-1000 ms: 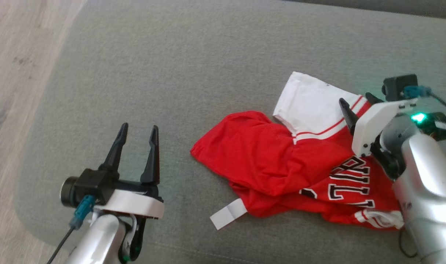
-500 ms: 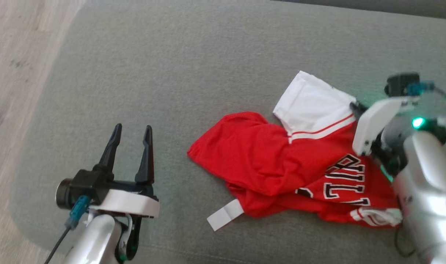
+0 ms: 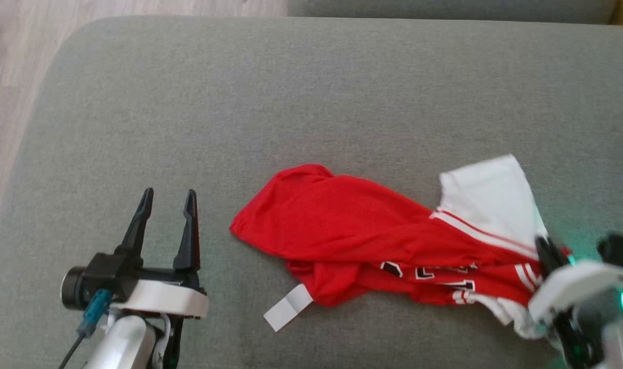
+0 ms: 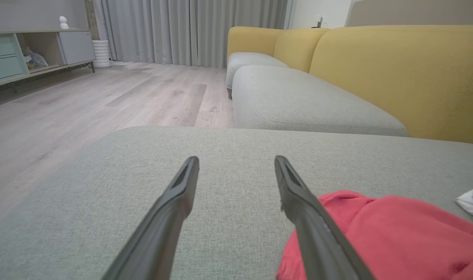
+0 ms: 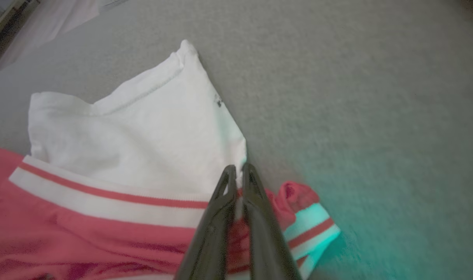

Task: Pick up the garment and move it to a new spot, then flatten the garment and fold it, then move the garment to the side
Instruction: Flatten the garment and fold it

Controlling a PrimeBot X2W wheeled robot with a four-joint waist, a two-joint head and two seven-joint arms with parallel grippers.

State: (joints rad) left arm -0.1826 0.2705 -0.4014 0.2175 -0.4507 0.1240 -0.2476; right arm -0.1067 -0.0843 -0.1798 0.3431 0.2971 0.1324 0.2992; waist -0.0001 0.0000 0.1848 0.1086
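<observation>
One pinch: right tool [image 5: 239, 172] grips garment [image 3: 342, 225]; left tool [image 3: 168, 199] spread.

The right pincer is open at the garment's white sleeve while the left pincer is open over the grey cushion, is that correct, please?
Not quite: the right pincer is shut on the garment, fingers pinched together on the fabric at the white sleeve's edge, as the right wrist view shows. The left pincer is indeed open over the grey cushion.
</observation>
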